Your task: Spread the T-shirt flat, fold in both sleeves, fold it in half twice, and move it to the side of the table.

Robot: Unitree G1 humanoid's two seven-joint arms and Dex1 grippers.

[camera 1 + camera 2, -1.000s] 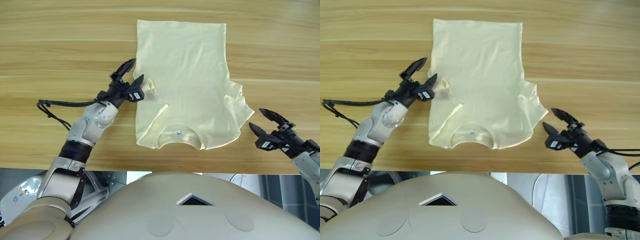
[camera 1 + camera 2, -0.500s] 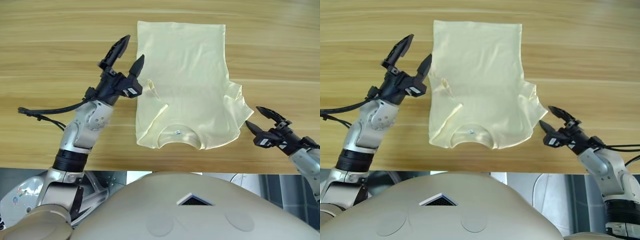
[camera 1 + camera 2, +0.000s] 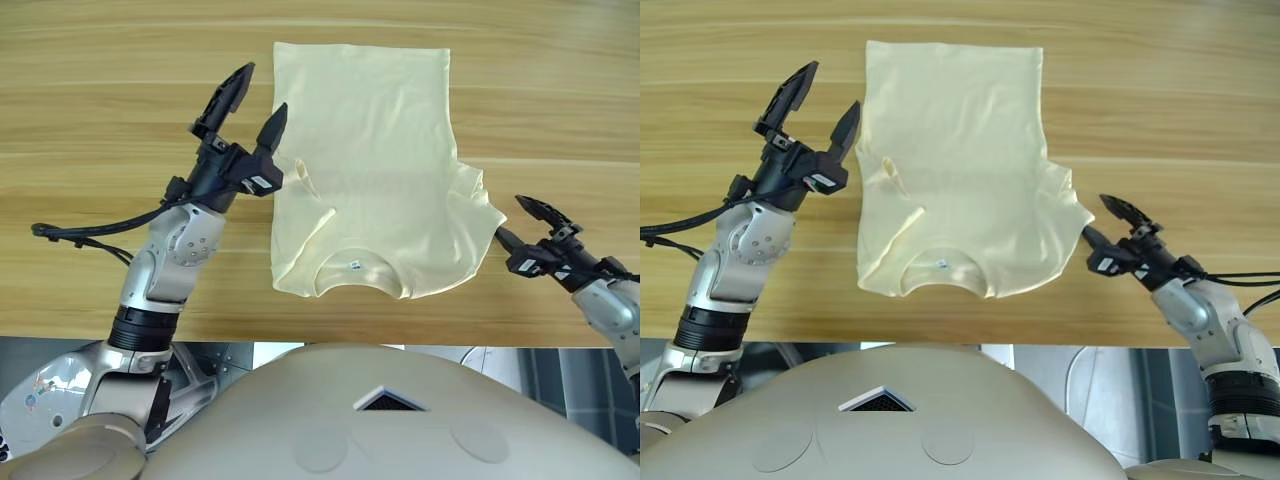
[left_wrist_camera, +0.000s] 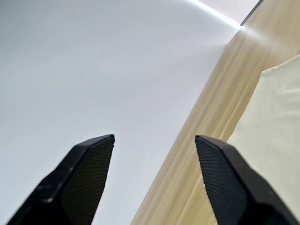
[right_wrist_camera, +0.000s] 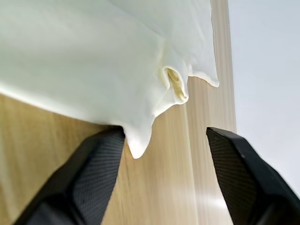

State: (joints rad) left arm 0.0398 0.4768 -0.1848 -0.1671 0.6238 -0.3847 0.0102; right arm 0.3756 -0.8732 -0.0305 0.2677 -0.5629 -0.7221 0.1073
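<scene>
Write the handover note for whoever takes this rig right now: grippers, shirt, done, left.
Left gripper: open, empty, raised beside the T-shirt's left edge.
Right gripper: open, the right sleeve's tip between its fingers, not gripped.
T-shirt: flat on the table, collar toward the robot.
Done: spread; left sleeve folded in onto the body.
Left: fold right sleeve, halve twice, move aside.

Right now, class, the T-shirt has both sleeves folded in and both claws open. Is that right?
No. Only the left sleeve is folded in; the right sleeve sticks out, as the left eye view shows. The left claw and right claw are open.
</scene>
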